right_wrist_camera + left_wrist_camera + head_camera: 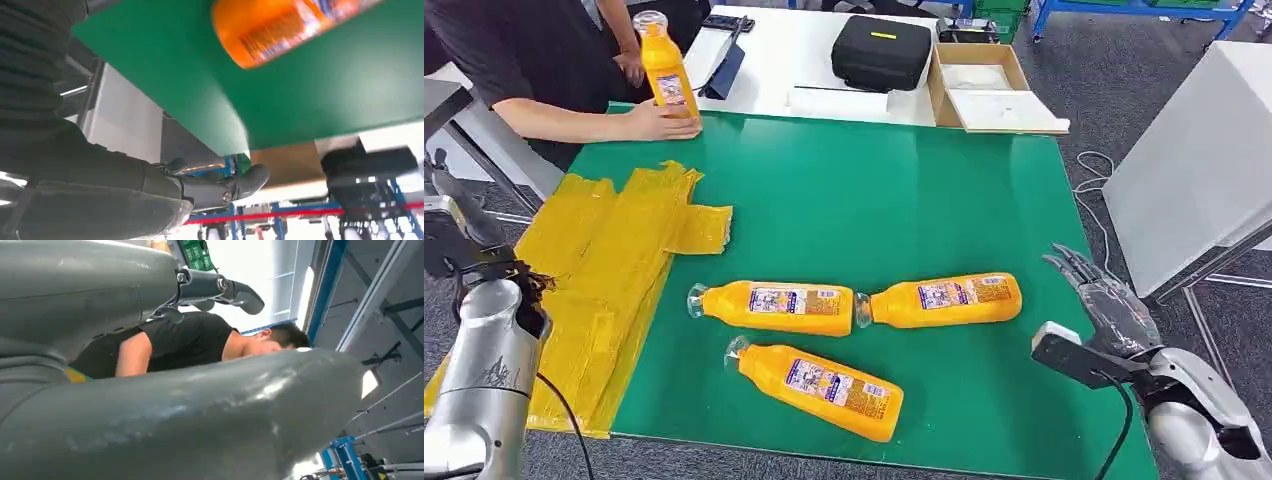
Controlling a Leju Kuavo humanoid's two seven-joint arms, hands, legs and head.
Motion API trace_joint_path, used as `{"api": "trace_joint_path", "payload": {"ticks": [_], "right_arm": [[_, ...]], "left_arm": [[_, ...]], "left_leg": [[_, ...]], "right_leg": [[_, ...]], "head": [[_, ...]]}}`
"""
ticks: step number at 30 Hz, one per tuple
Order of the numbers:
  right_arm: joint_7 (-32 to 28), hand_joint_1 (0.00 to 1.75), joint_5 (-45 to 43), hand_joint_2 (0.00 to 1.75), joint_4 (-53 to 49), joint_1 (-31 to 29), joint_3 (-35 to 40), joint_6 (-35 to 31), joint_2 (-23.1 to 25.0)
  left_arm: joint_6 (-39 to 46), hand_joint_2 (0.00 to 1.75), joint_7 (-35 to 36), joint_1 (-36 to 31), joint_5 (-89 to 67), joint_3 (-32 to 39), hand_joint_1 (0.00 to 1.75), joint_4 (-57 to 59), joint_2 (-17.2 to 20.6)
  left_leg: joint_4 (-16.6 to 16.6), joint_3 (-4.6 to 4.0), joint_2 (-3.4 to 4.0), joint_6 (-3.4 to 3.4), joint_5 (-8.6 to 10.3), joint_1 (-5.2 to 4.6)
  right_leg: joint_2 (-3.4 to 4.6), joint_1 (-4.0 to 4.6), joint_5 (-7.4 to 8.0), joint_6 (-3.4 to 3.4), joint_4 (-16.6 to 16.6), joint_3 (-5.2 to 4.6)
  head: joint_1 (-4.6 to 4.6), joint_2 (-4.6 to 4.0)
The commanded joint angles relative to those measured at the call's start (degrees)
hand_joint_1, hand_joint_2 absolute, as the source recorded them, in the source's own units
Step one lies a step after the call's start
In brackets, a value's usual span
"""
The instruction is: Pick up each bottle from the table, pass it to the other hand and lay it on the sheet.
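Bottles: you've got three orange ones lying flat on the green table (854,200). Left bottle (774,306) and right bottle (944,299) sit base to cap in a row, nearly touching. Near bottle (819,387) lies just in front of them, angled, cap pointing left.
Fourth bottle: upright bottle (664,68) stands at the far-left table corner, a person's hand (659,122) gripping it around its lower part.
Sheet: yellow sheet (594,270) is crumpled over the table's left side, hanging past the edge. No bottle on it.
Right hand (1104,300): hovers off the table's right edge, just beside the right bottle's base, not touching. Fingers spread, nothing in them. Your right wrist view shows that bottle's orange end (280,30) close by on the green.
Left hand (220,287): left wrist view shows dark fingers stretched out loose with nothing between them, raised with the person behind.
Left arm (484,370): raised at the near-left corner, over the sheet's edge.
Person: leaning in at far left, black shirt (514,45).
Beyond the table: black case (881,50) and open cardboard box (989,85) on a white table.
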Motion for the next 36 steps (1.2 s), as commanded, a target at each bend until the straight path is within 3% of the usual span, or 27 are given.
{"api": "trace_joint_path", "payload": {"ticks": [1, 2, 6, 9, 14, 25, 29, 36], "right_arm": [[0.81, 0.00, 3.17, 1.75, -1.86, 2.80, 1.45, 4.70, -3.95], [0.47, 0.00, 3.29, 1.75, -0.80, 1.49, 2.21, 5.52, -3.87], [-1.34, 0.00, 5.10, 1.75, 11.58, -13.58, 11.34, 9.61, -1.81], [-0.91, 0.00, 5.31, 1.75, 14.91, -17.41, 14.26, 9.38, -1.26], [-0.11, 0.00, 5.84, 1.75, 15.56, -17.74, 15.24, 7.57, -0.89], [0.31, 0.00, 6.22, 1.75, 16.72, -18.51, 16.12, 7.08, 0.04], [-0.45, 0.00, 6.79, 1.75, 23.23, -24.02, 21.57, 7.06, 2.41], [-2.91, 0.00, 4.97, 1.75, 23.06, -27.51, 29.43, 9.32, 0.22]], "left_arm": [[-0.24, 0.00, 0.15, -4.43, 0.52, -2.21, 0.00, 5.80, -0.06], [-0.33, 0.00, 0.15, -4.61, 0.79, -2.10, 0.00, 5.97, -0.08], [-0.88, 0.00, 0.15, -7.89, 0.73, -3.45, 0.00, 9.38, 0.30], [-0.91, 0.00, 0.15, -11.49, 0.17, -4.96, 0.00, 12.75, -0.61], [-0.41, 0.00, 0.15, -11.62, 0.08, -5.58, 0.00, 12.72, -1.39], [-0.50, 0.00, 0.15, -10.63, 0.33, -5.64, 0.00, 11.75, -1.48], [0.34, 0.00, 0.15, -9.22, 0.72, -5.78, 0.00, 9.84, -2.31], [0.45, 0.00, 0.15, -11.37, 1.14, -6.05, 0.00, 11.59, -2.23]], "left_leg": [[0.01, 0.04, -0.05, -0.14, -0.01, 0.02], [0.04, 0.11, -0.06, -0.25, -0.06, 0.05], [0.06, 0.10, 0.30, -0.28, -0.05, 0.07], [0.08, 0.04, 0.43, -0.28, 0.02, 0.12], [-0.03, -0.07, 0.12, -0.10, 0.34, 0.06], [0.03, -0.11, 0.16, -0.20, 0.31, 0.06], [0.00, 0.03, 0.32, -0.38, 0.27, 0.07], [0.03, -0.26, 0.16, -0.14, 0.37, 0.05]], "right_leg": [[-0.08, 0.02, -0.04, -0.08, 0.01, 0.06], [-0.11, 0.04, -0.09, -0.14, 0.04, 0.15], [0.23, 0.06, 0.05, -0.15, 0.02, 0.08], [0.30, 0.11, 0.18, -0.15, 0.00, 0.01], [0.06, 0.07, 0.35, -0.04, -0.07, -0.08], [0.12, 0.06, 0.31, -0.05, 0.01, -0.08], [0.25, 0.07, 0.32, -0.16, -0.01, 0.02], [0.13, 0.05, 0.37, 0.01, 0.01, -0.24]], "head": [[0.02, 0.00], [0.00, 0.00], [0.02, 0.00], [0.02, 0.00], [0.02, 0.00], [0.00, 0.00], [0.00, 0.00], [0.02, 0.00]]}}
